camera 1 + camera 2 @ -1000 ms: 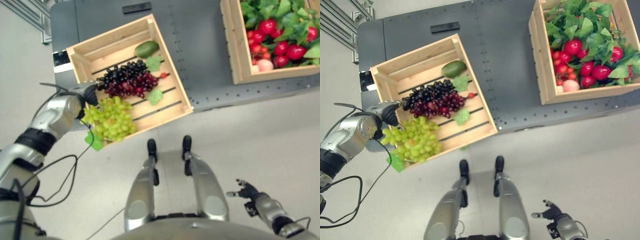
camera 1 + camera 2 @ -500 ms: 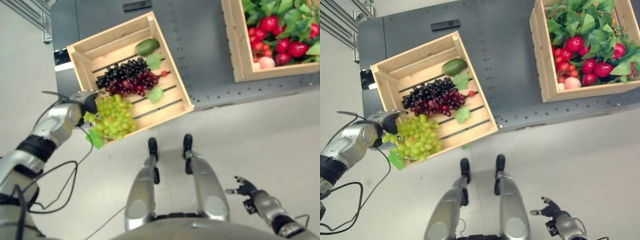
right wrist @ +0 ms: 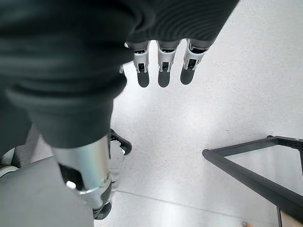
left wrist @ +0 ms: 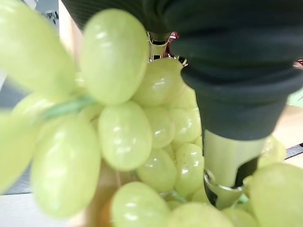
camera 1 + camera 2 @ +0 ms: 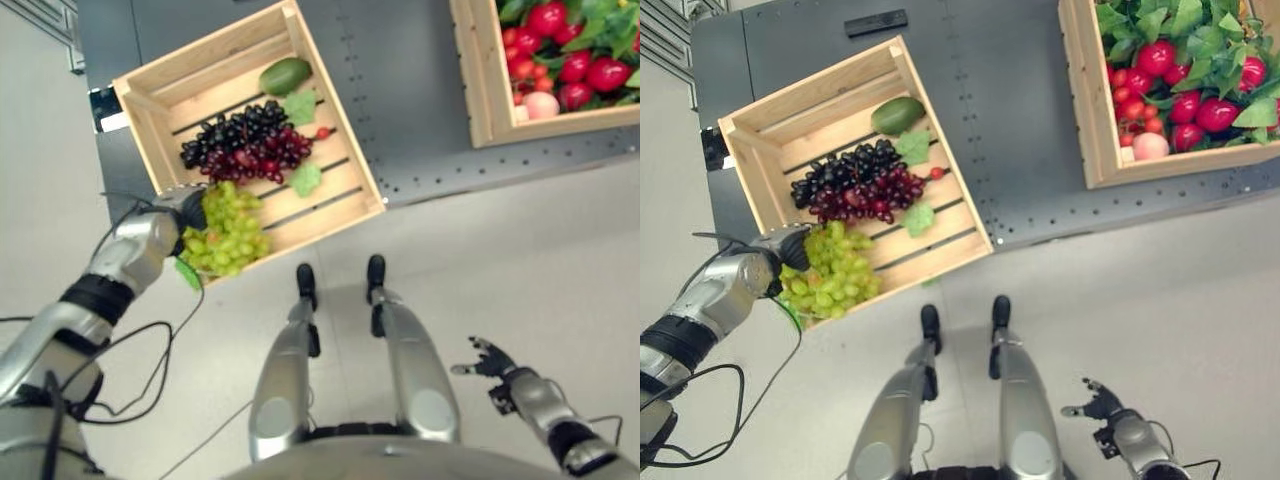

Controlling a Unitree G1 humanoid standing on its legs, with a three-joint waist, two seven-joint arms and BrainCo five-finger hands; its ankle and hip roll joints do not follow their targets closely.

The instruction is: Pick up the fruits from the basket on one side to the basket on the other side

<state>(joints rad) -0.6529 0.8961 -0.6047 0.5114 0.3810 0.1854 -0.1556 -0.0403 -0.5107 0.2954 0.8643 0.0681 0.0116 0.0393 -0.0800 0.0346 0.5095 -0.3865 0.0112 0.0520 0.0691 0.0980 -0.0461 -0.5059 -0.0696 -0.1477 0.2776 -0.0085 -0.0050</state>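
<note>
Green grapes (image 5: pixel 224 233) lie in the near-left corner of the left wooden crate (image 5: pixel 335 110), beside dark purple grapes (image 5: pixel 243 146) and a green oval fruit (image 5: pixel 285 75). My left hand (image 5: pixel 189 209) is pushed against the green grapes from the crate's left edge. In the left wrist view the grapes (image 4: pixel 123 132) crowd round the hand (image 4: pixel 227 61), hiding its grip. The right crate (image 5: pixel 478 70) holds red fruits (image 5: pixel 590 72), a peach (image 5: pixel 541 104) and leaves. My right hand (image 5: pixel 490 359) hangs low beside me, fingers (image 3: pixel 163 71) straight, holding nothing.
Both crates rest on a dark grey table (image 5: pixel 400 70) whose near edge runs above pale floor (image 5: pixel 520 260). A black bar (image 5: pixel 876 21) lies at the table's far side. A dark metal frame (image 3: pixel 251 172) stands on the floor near my right hand.
The whole picture has shifted, so the camera moved. My left hand has pushed closer into the green grapes. The right hand has barely moved.
</note>
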